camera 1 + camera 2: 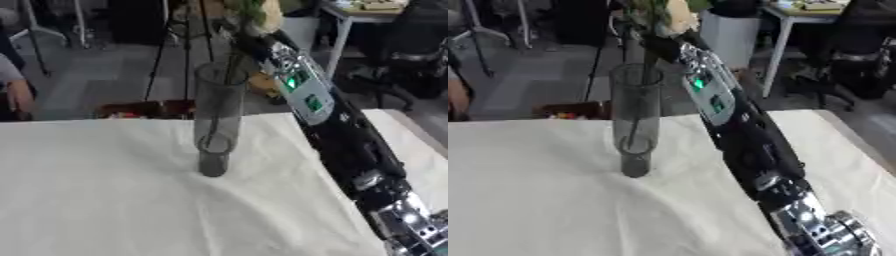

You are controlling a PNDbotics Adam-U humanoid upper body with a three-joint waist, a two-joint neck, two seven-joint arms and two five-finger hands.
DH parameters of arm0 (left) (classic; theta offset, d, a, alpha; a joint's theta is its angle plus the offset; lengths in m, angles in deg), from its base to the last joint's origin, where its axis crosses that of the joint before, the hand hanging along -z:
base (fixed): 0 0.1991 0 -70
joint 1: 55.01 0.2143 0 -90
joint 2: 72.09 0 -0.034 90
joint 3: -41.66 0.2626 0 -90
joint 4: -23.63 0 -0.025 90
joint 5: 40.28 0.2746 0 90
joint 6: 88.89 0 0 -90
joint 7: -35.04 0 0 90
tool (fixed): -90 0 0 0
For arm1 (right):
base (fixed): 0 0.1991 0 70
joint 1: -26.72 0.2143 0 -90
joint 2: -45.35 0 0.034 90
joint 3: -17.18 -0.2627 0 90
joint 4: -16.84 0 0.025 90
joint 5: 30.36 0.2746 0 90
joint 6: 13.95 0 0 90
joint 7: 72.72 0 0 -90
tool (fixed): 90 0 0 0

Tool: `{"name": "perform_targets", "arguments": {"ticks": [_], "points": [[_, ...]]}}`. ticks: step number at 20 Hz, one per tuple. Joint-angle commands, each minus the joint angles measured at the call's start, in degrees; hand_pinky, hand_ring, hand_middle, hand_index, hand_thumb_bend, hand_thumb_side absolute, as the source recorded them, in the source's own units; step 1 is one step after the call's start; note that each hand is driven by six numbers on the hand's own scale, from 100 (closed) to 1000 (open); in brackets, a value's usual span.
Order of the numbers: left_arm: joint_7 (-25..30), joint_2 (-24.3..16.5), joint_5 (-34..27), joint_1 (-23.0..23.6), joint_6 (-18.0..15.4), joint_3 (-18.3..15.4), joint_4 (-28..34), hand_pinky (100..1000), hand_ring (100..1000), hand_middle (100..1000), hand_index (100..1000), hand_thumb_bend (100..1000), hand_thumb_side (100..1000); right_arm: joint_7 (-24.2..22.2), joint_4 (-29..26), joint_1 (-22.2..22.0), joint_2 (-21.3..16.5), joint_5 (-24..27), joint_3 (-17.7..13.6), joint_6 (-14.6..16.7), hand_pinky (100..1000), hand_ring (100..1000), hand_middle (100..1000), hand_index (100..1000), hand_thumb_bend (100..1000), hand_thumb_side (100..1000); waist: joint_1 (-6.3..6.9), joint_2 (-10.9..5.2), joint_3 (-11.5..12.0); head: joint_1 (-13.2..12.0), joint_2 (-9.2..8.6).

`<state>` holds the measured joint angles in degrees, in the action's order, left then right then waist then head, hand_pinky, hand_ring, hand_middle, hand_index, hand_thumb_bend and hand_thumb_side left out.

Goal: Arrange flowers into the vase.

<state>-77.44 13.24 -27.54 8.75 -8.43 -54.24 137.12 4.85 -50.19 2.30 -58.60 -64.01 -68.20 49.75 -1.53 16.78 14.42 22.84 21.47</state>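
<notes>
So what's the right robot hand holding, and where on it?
A flower, by its stem above the vase; the stem's lower end is inside. The robot hand itself is blurred.

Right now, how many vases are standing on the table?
1. The vase is a tall, clear glass cylinder standing upright on the white tablecloth, near the table's far edge, left of the right arm. A flower stem goes into it. None seem hidden.

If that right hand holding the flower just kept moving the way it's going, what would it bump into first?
Probably the vase rim: the right hand sits just above and to the right of the opening, its flower stem already inside the glass. Depth is unclear, so it might pass behind.
</notes>
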Motion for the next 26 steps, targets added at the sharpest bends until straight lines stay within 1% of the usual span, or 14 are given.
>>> {"name": "perform_targets", "arguments": {"ticks": [1, 7, 12, 14, 18, 19, 23, 24, 26], "points": [[0.00, -1.12, 0.24, -0.38, 0.09, -0.74, 1.10, 810, 915, 939, 985, 100, 1000, -1.69, -0.16, 1.89, -1.61, -2.01, -0.35, 0.66, 885, 914, 768, 786, 518, 1000, 0.18, -1.62, -0.12, 0.15, -0.69], [-0.05, -1.18, 0.31, -0.35, 0.14, -0.76, 1.10, 810, 916, 939, 985, 100, 1000, -5.17, 0.12, 2.13, -1.88, -4.12, -0.65, 1.42, 903, 936, 798, 834, 540, 1000, 0.17, -1.75, -0.25, 0.13, -0.59], [-0.05, -1.25, 0.39, -0.35, 0.24, -0.76, 1.10, 810, 916, 939, 986, 100, 1000, -8.51, 0.99, 2.29, -2.17, -4.76, -1.10, 1.10, 913, 952, 824, 867, 570, 1000, 0.10, -1.79, -0.28, 0.07, -0.45], [-0.09, -1.26, 0.40, -0.39, 0.26, -0.79, 1.10, 810, 916, 940, 986, 100, 1000, -9.88, 1.18, 2.44, -2.22, -4.58, -1.35, 1.00, 916, 955, 831, 881, 604, 1000, 0.07, -1.81, -0.28, 0.09, -0.46], [-0.09, -1.35, 0.45, -0.49, 0.26, -0.77, 1.10, 810, 916, 940, 986, 100, 1000, -12.69, 1.99, 2.89, -2.23, -3.74, -1.65, 0.75, 925, 964, 845, 891, 737, 1000, 0.00, -1.89, -0.29, 0.10, -0.53], [-0.08, -1.36, 0.46, -0.51, 0.26, -0.76, 1.10, 810, 916, 940, 986, 100, 1000, -13.37, 2.12, 3.12, -2.23, -3.56, -1.77, 0.73, 926, 965, 847, 895, 753, 1000, -0.02, -1.93, -0.28, 0.09, -0.59], [-0.06, -1.37, 0.47, -0.42, 0.27, -0.75, 1.10, 810, 916, 940, 986, 100, 1000, -15.51, 2.50, 3.72, -2.25, -3.64, -2.10, 0.54, 931, 969, 854, 904, 793, 1000, -0.09, -2.14, -0.33, -0.11, -0.85], [-0.09, -1.36, 0.48, -0.40, 0.27, -0.76, 1.10, 810, 916, 940, 986, 100, 1000, -16.07, 2.58, 3.79, -2.27, -3.70, -2.16, 0.54, 932, 970, 854, 904, 799, 986, -0.11, -2.19, -0.34, -0.20, -1.02], [-0.15, -1.35, 0.51, -0.30, 0.32, -0.82, 1.10, 810, 916, 940, 986, 100, 1000, -16.81, 2.49, 3.83, -2.30, -3.72, -2.31, 0.60, 929, 966, 851, 903, 788, 1000, -0.14, -2.30, -0.35, -0.43, -1.67]]}}
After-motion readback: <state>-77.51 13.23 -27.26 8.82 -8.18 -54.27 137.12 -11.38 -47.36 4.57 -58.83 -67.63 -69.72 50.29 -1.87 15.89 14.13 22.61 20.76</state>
